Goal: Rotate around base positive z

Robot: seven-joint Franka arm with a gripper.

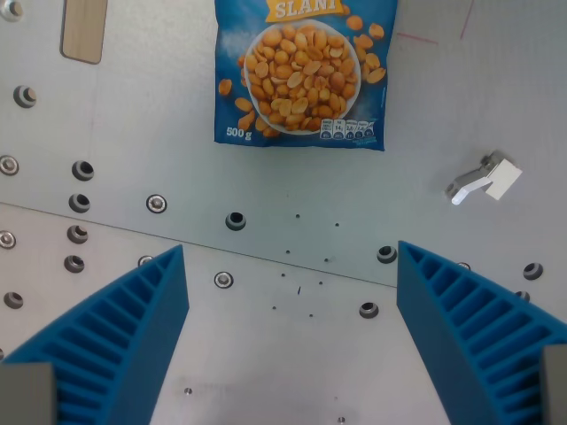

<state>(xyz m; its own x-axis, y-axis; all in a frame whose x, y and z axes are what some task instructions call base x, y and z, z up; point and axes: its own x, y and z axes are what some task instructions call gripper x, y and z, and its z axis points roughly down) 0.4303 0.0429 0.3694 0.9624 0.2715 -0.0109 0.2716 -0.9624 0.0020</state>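
A blue bag of salted peanuts [301, 71] lies flat on the grey metal table at the top centre of the wrist view, its top cut off by the frame edge. My gripper [292, 319] hangs above the table below the bag, open, its two blue ribbed fingers [133, 328] spread wide at the lower left and lower right. Nothing is between them; only bare plate with bolt holes shows in the gap.
A small white and grey clip-like part [483, 179] lies at the right. A wooden-coloured slot [84, 31] sits at the top left. Bolts and holes [235, 220] dot the plate, and a seam runs diagonally across the table [266, 257].
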